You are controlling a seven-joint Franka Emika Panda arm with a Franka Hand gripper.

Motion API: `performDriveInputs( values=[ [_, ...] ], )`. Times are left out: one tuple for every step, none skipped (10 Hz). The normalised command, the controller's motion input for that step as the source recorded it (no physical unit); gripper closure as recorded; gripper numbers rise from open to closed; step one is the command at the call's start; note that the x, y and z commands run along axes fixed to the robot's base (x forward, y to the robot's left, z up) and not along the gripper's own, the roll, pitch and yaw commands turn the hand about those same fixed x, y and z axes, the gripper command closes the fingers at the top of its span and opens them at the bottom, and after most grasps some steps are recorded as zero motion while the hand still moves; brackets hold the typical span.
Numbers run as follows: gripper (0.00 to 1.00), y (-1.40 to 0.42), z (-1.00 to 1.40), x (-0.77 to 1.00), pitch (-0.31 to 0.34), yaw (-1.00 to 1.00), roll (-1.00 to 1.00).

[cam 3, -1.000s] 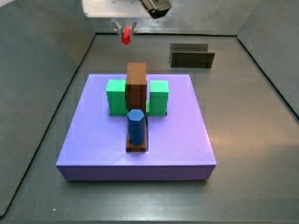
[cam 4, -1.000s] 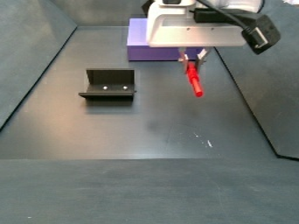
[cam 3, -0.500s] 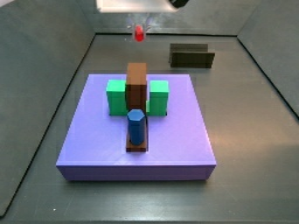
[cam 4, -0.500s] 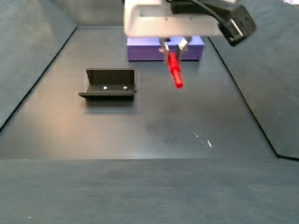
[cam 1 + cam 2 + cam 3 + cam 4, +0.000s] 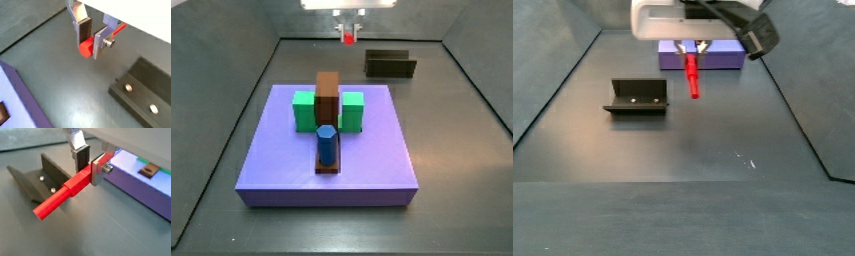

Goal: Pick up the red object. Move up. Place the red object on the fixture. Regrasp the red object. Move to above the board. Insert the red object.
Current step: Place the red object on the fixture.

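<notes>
My gripper (image 5: 690, 48) is shut on the red object (image 5: 694, 77), a slim red peg, and holds it in the air, the peg sticking out beyond the jaws. In both wrist views the silver fingers (image 5: 81, 26) clamp the peg (image 5: 63, 197) near one end, with the gripper (image 5: 91, 43) (image 5: 91, 169) above the floor. The fixture (image 5: 637, 97), a small dark open-topped box, stands on the floor beside and below the peg, apart from it; it also shows in a side view (image 5: 390, 64). The purple board (image 5: 372, 175) lies behind the gripper (image 5: 348, 22).
On the board stand two green blocks (image 5: 303, 111), a brown bar (image 5: 327, 92) and a blue hexagonal peg (image 5: 327, 146). Dark walls close in the grey floor (image 5: 714, 150). The board's edge (image 5: 143, 185) shows close to the gripper in a wrist view.
The gripper, still shut on the red peg, has risen and moved sideways from near the board toward the fixture. The peg now sticks out more level.
</notes>
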Motion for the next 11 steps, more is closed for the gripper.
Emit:
performDriveInputs(
  values=[
    [1.0, 0.0, 0.18, 0.47, -0.331, -0.33, -1.0],
    [1.0, 0.0, 0.17, 0.47, -0.334, -0.32, -1.0],
    [1.0, 0.0, 0.16, 0.47, -0.346, -0.32, -1.0],
    [1.0, 0.0, 0.14, 0.46, -0.406, -0.31, -1.0],
    [1.0, 0.0, 0.13, 0.47, -0.386, -0.29, -1.0],
    [1.0, 0.0, 0.04, 0.55, -0.311, -0.19, -1.0],
    [1.0, -0.1, 0.0, 0.63, 0.0, 0.0, -0.73],
    [1.0, -0.14, 0.0, 0.62, 0.217, 0.26, -0.58],
    [1.0, -0.02, -0.08, 0.52, 0.389, 0.28, -0.59],
    [1.0, 0.0, -0.23, 0.43, 0.231, 0.37, -0.51],
    [1.0, 0.0, -0.3, 0.27, 0.014, 0.33, -0.3]
  ],
)
